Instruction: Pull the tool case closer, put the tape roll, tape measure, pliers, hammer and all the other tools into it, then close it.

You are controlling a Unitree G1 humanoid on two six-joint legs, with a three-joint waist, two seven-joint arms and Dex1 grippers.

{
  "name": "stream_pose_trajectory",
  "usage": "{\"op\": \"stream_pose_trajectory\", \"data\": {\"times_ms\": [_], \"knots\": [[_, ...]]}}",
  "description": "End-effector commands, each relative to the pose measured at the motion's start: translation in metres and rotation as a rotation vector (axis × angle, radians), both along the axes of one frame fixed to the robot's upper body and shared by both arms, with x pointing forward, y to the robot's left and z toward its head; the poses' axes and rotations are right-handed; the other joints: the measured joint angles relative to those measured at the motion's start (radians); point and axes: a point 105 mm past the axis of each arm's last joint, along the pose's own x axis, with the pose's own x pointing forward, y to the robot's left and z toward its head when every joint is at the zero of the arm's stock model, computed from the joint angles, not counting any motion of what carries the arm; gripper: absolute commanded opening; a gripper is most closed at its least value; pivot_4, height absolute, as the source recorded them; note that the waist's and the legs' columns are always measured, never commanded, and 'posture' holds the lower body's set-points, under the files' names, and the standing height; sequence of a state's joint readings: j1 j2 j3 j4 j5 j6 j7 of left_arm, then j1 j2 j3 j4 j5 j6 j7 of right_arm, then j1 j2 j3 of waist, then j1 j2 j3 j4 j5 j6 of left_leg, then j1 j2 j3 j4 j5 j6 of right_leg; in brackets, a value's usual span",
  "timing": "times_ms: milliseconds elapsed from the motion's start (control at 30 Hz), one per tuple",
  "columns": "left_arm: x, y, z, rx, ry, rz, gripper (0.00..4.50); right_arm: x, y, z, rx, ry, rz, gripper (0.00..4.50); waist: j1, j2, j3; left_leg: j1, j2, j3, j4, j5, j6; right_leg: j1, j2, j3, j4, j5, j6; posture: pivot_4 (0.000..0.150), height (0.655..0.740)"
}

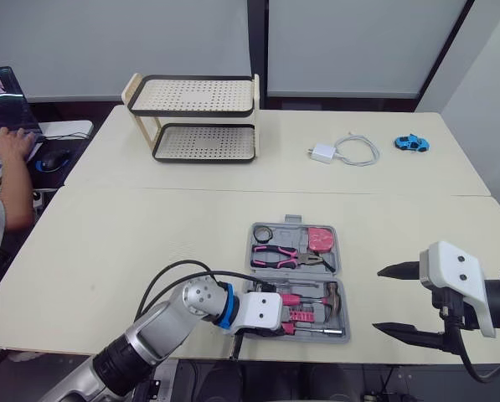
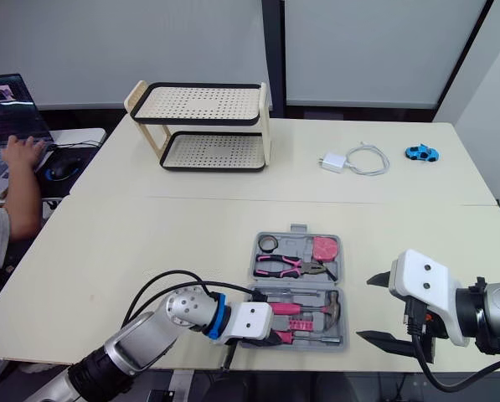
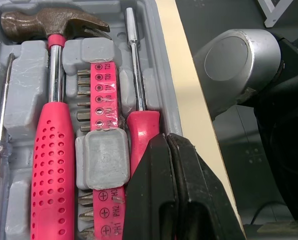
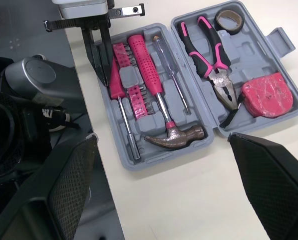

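The grey tool case (image 1: 293, 219) lies open near the table's front edge. Its far half holds the tape roll (image 1: 262, 234), pink-handled pliers (image 1: 285, 257) and pink tape measure (image 1: 320, 239). The near half holds the hammer (image 4: 149, 70), a bit set (image 3: 98, 95), a clear-handled screwdriver (image 4: 171, 75) and a pink screwdriver (image 3: 141, 130). My left gripper (image 3: 166, 142) is shut at the case's near left corner, its tips over the pink screwdriver's handle. To the right of the case, my right gripper (image 1: 378, 300) is wide open above the table with nothing in it.
At the back stand a two-tier perforated rack (image 1: 195, 117), a white charger with its cable (image 1: 323, 152) and a blue toy car (image 1: 411, 143). A person's arm (image 1: 11, 167) rests at a laptop on the far left. The case's near side lies close to the table edge.
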State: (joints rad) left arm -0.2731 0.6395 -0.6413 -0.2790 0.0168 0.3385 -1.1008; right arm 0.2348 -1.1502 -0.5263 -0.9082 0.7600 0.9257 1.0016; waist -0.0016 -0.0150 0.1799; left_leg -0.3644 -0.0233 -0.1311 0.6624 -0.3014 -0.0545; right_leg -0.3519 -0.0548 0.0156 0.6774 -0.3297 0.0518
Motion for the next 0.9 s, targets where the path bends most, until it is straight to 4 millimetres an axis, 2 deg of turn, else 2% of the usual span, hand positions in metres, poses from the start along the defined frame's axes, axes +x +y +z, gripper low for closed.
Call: {"op": "stream_pose_trajectory", "data": {"times_ms": [33, 167, 267, 400, 500, 567, 633, 667, 900], "knots": [[-0.003, 0.003, -0.009, 0.016, 0.037, 0.025, 0.01, -0.001, 0.003, 0.004, 0.001, -0.022, 0.021, 4.50, 0.000, 0.000, 0.000, 0.000, 0.000, 0.000, 0.000, 0.000, 0.000, 0.000, 0.000, 0.000, 0.000, 0.000, 0.000, 0.150, 0.7400], [-0.008, -0.003, 0.023, -0.137, 0.097, 0.020, 0.01, 0.001, 0.004, 0.009, 0.019, -0.045, 0.026, 4.50, -0.001, 0.000, 0.000, 0.000, 0.000, 0.000, 0.000, 0.000, 0.000, 0.000, 0.000, 0.000, 0.000, 0.000, 0.000, 0.150, 0.7400], [-0.002, 0.003, 0.051, -0.226, 0.124, 0.069, 0.01, 0.005, 0.001, 0.010, 0.019, -0.075, 0.009, 4.50, -0.001, 0.000, 0.000, 0.000, 0.001, -0.001, 0.000, 0.000, 0.000, -0.001, 0.000, 0.000, 0.001, 0.000, 0.000, 0.150, 0.7400], [0.029, 0.028, 0.077, -0.277, 0.073, 0.249, 0.01, 0.021, -0.013, 0.003, -0.040, -0.181, -0.086, 4.50, -0.001, 0.000, 0.000, 0.000, 0.001, -0.001, 0.000, 0.000, 0.000, 0.000, 0.000, -0.001, 0.001, 0.000, 0.000, 0.150, 0.7400], [0.067, 0.056, 0.076, -0.258, -0.072, 0.456, 0.01, 0.037, -0.025, -0.015, -0.107, -0.238, -0.175, 4.50, -0.001, 0.000, 0.000, 0.000, 0.000, 0.000, 0.000, 0.000, 0.000, 0.000, 0.000, 0.000, 0.001, 0.000, 0.000, 0.150, 0.7400], [0.084, 0.074, 0.068, -0.223, -0.150, 0.550, 0.00, 0.045, -0.028, -0.029, -0.144, -0.266, -0.213, 4.12, -0.002, 0.000, 0.000, 0.001, -0.001, 0.000, 0.000, 0.000, 0.000, -0.001, 0.000, 0.000, 0.001, 0.000, 0.000, 0.150, 0.7400], [0.091, 0.088, 0.056, -0.192, -0.180, 0.611, 0.00, 0.051, -0.029, -0.044, -0.181, -0.268, -0.229, 3.70, -0.007, 0.000, 0.000, 0.000, -0.001, 0.000, 0.000, 0.000, 0.000, -0.002, 0.000, 0.001, 0.001, 0.000, 0.000, 0.150, 0.7400], [0.093, 0.092, 0.050, -0.179, -0.190, 0.618, 0.00, 0.055, -0.030, -0.050, -0.197, -0.273, -0.242, 3.26, -0.008, 0.000, 0.000, 0.000, 0.000, -0.001, 0.000, 0.000, -0.001, -0.002, 0.000, 0.001, 0.001, 0.000, 0.000, 0.150, 0.7400], [0.095, 0.090, 0.011, -0.186, -0.126, 0.661, 0.00, 0.079, -0.027, -0.097, -0.219, -0.231, -0.246, 0.76, -0.006, 0.000, 0.000, -0.001, 0.000, -0.002, 0.000, 0.001, -0.001, -0.003, -0.002, 0.001, 0.001, 0.000, 0.000, 0.150, 0.7400]]}}
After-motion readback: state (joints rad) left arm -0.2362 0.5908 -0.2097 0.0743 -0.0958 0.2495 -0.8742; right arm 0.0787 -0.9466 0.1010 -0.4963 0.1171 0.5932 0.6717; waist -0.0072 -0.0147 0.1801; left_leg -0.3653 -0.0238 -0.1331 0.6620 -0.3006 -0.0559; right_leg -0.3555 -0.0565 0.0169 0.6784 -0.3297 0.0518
